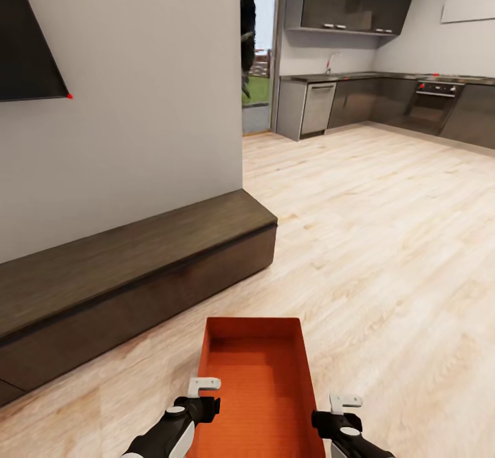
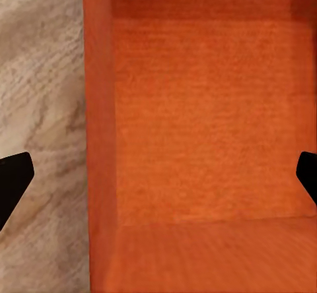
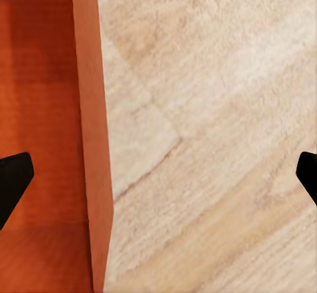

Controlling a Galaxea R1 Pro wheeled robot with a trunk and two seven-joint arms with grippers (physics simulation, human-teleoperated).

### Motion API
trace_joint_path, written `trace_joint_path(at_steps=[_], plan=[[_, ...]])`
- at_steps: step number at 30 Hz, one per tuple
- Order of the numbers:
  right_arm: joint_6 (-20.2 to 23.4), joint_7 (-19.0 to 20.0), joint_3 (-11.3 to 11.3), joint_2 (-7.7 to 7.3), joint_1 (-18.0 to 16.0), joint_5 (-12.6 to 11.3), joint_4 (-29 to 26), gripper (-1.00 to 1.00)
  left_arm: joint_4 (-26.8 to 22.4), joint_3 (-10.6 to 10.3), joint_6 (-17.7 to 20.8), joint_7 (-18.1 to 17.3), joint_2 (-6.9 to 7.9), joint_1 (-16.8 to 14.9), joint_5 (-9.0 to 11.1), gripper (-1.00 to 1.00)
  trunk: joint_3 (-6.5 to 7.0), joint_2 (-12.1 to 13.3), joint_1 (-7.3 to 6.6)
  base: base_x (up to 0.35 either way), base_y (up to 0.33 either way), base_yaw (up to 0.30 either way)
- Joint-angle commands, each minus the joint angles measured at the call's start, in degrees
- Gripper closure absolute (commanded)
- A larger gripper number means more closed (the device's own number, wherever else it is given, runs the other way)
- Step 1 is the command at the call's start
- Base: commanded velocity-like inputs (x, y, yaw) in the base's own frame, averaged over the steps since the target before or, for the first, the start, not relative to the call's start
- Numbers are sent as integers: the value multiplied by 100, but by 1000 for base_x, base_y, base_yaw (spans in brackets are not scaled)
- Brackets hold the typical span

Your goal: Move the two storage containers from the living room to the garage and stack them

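Observation:
One orange-red storage container (image 1: 254, 375) lies lengthwise straight ahead of me, low in the head view, over the living room's light wood-plank floor (image 1: 385, 252). My left gripper (image 1: 205, 395) stands open at its left long wall and my right gripper (image 1: 344, 406) stands open at its right long wall. In the left wrist view the container (image 2: 211, 108) has one wall between the wide-apart fingertips of the left gripper (image 2: 158, 181). The right wrist view has the other wall of the container (image 3: 89, 141) between the spread fingertips of the right gripper (image 3: 158, 181). Neither wall is pinched.
A long low dark-wood bench (image 1: 137, 258) runs along the white wall on the left, under a black wall TV (image 1: 27, 45). Beyond the wall's corner is a doorway to outdoors (image 1: 258, 66). A dark-cabinet kitchen (image 1: 385, 100) lines the far right. Plank floor stretches ahead and right.

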Motion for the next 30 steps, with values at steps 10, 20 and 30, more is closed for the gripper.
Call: trace_joint_path(at_steps=[10,20,30], plan=[[11,-19,49,4,-7,55,-191,-100,-26,-15,27,11,8,0,-15,-100,-166,-364,197,0,0,0],[32,-19,44,38,-8,218,-261,-100,-185,-2,34,-15,24,0,-7,-100,-166,-364,197,0,0,0],[1,-19,44,25,-8,223,-262,-100,-186,-1,37,-13,19,0,-23,-100,-166,-364,197,0,0,0]])
